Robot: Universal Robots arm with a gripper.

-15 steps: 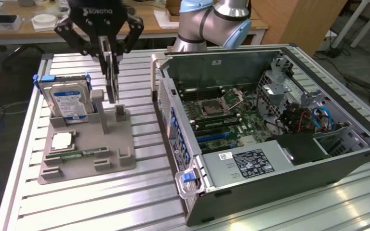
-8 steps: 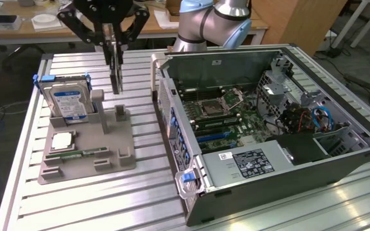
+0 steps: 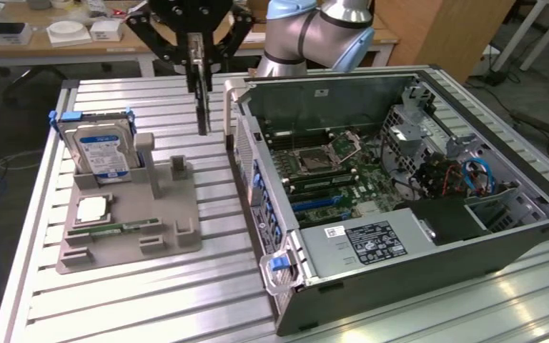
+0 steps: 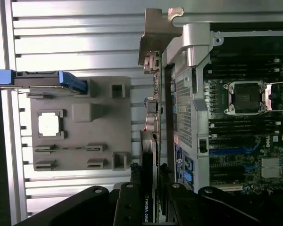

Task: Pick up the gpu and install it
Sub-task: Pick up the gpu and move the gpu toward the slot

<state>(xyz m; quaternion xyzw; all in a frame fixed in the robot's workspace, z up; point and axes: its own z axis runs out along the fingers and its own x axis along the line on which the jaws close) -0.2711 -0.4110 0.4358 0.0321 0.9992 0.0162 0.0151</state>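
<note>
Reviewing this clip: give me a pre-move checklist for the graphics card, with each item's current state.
1. Thin black graphics card with silvery end bracket clamped in the black gripper: ok.
2. Card hanging upright, on edge: ok.
3. Card clear of the grey holder tray: ok.
4. Card inside the open dark grey computer case: not ok, it hangs outside the rear wall.
5. Blue motherboard slot free: ok.

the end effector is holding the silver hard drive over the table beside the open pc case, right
No. The end effector holds the thin black gpu card over the slatted metal table beside the open black pc case; the exterior view shows the silver, blue-labelled hard drive standing in the grey holder.
</note>
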